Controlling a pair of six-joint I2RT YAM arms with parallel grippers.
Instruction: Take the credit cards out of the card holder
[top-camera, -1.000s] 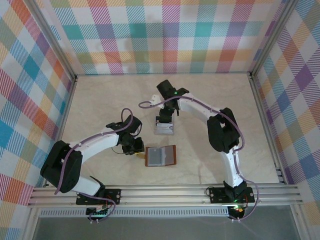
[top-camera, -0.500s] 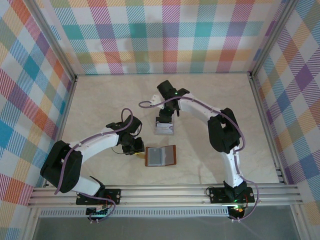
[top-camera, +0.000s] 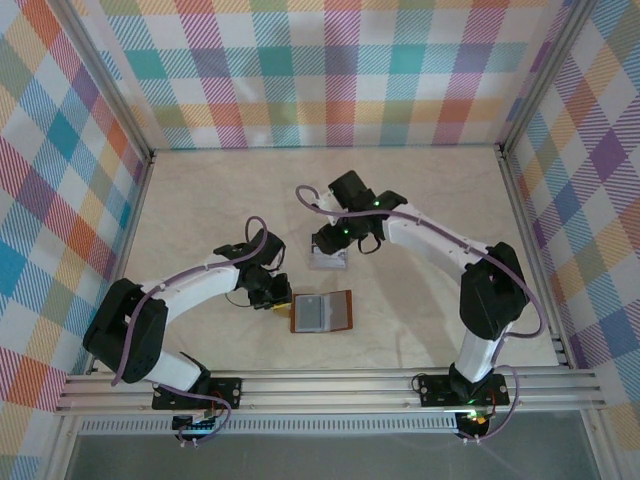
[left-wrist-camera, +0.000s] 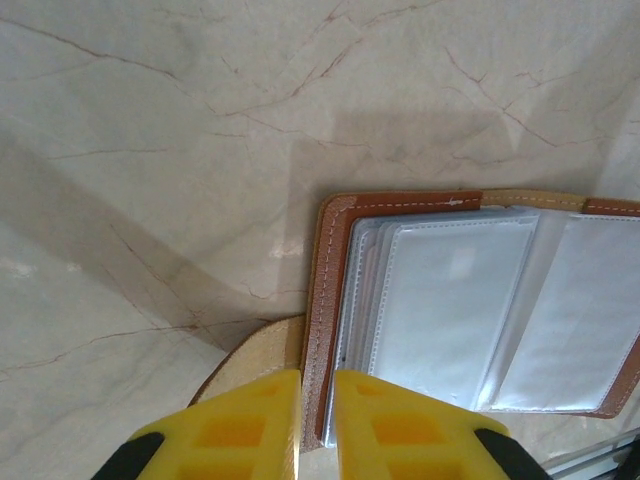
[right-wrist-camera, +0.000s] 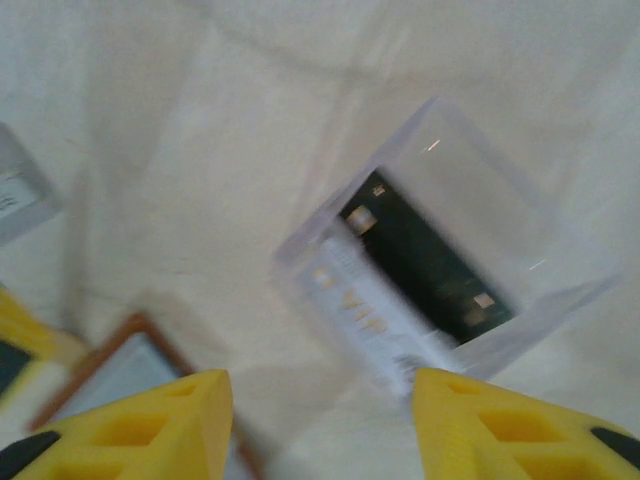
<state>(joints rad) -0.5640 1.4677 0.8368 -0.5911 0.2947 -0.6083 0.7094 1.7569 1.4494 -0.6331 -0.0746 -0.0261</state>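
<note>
The tan-brown card holder (top-camera: 322, 312) lies open on the table, its clear sleeves facing up (left-wrist-camera: 470, 310). My left gripper (top-camera: 277, 297) is shut on its left leather edge (left-wrist-camera: 316, 420), beside the strap tab (left-wrist-camera: 250, 362). Two credit cards (right-wrist-camera: 400, 285), a white one with gold lettering and a dark one, lie in a clear plastic box (top-camera: 328, 262) further back. My right gripper (top-camera: 328, 245) hovers just above that box, open, with nothing between its fingers (right-wrist-camera: 320, 420). A corner of the card holder (right-wrist-camera: 120, 365) shows at the lower left of the right wrist view.
The marble-look tabletop is walled by plaid panels on three sides, with a metal rail (top-camera: 330, 385) along the near edge. A light grey flat piece (right-wrist-camera: 20, 195) lies at the left edge of the right wrist view.
The right arm has swung its elbow out to the right and turned its gripper over the box of cards. The left gripper and the card holder have stayed put.
</note>
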